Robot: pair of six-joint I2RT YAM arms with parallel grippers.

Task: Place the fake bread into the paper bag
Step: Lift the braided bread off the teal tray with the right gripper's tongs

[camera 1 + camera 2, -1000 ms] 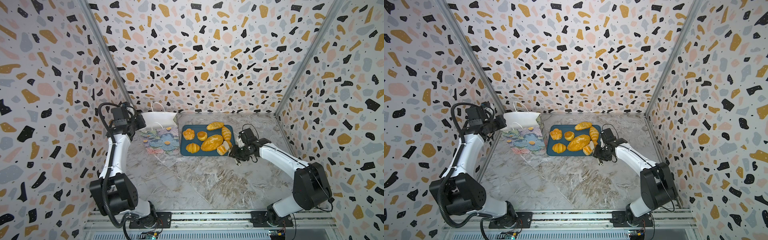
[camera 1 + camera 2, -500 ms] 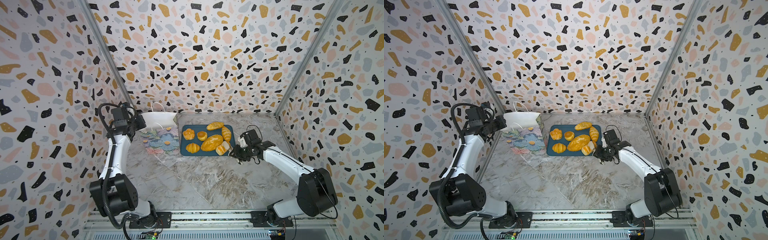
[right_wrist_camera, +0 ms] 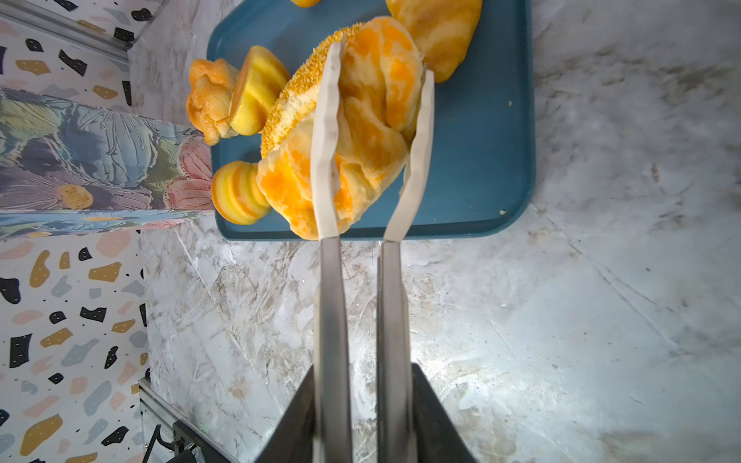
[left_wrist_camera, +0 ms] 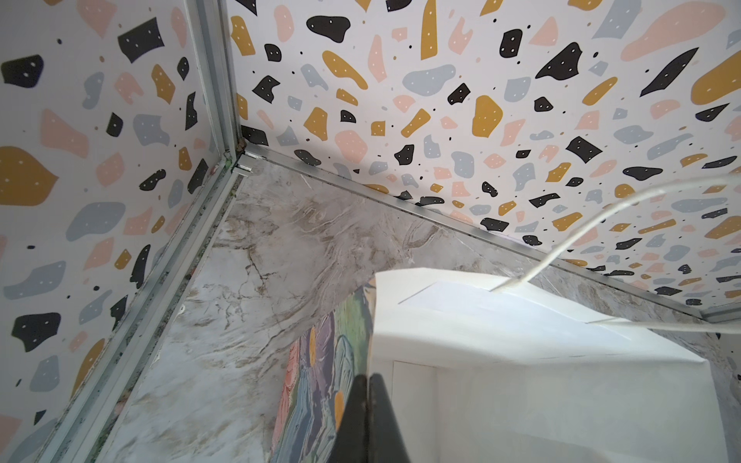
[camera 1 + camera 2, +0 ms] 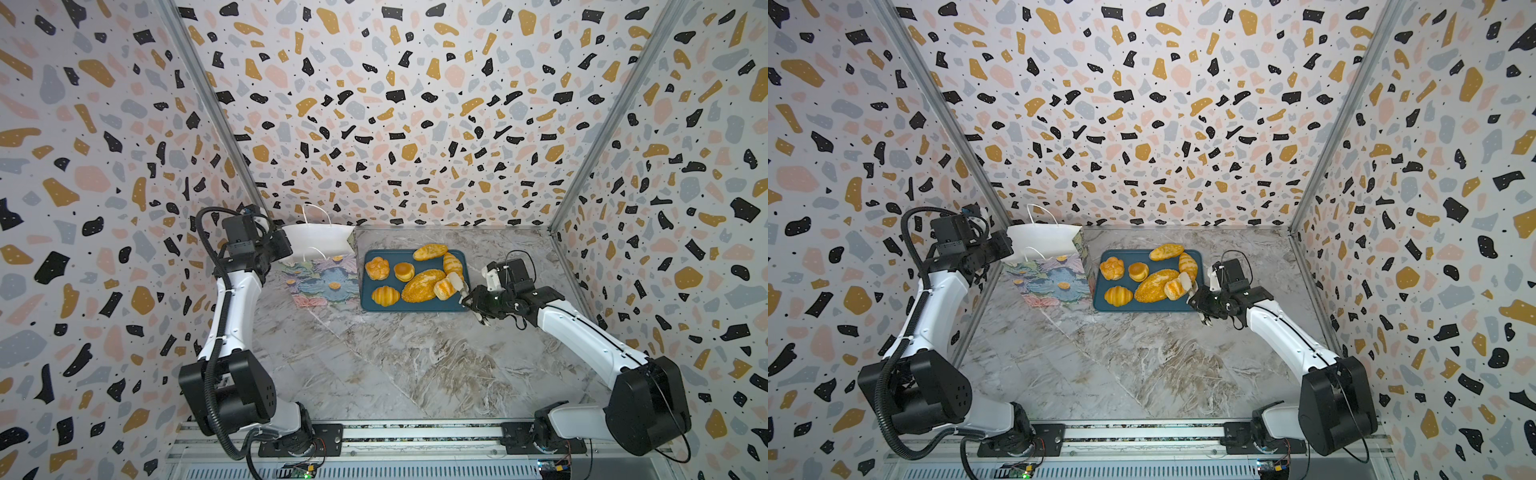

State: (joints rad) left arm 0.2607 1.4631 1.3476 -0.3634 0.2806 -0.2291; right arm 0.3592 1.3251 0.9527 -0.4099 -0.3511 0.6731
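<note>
1. Nearest, on the right, the right gripper (image 3: 383, 60) reaches over the near right corner of the dark blue tray (image 5: 428, 305). Its two pale fingers (image 3: 326, 132) are clamped on a marbled roll (image 3: 373, 120) (one piece of the fake bread (image 5: 442, 289)), which leans against the seeded loaf (image 5: 422, 284).
2. Six more breads lie on the tray: a croissant (image 5: 385, 295) near left, a round bun (image 5: 404, 271) and a knotted roll (image 5: 377, 268) behind it, and two long rolls (image 5: 430, 252) at the far right.
3. Just left of the tray stands the paper bag (image 5: 324, 282), upright, mouth open, white inside.
4. Farthest left, the left gripper (image 4: 368, 381) is pinched closed on the bag's left rim.
</note>
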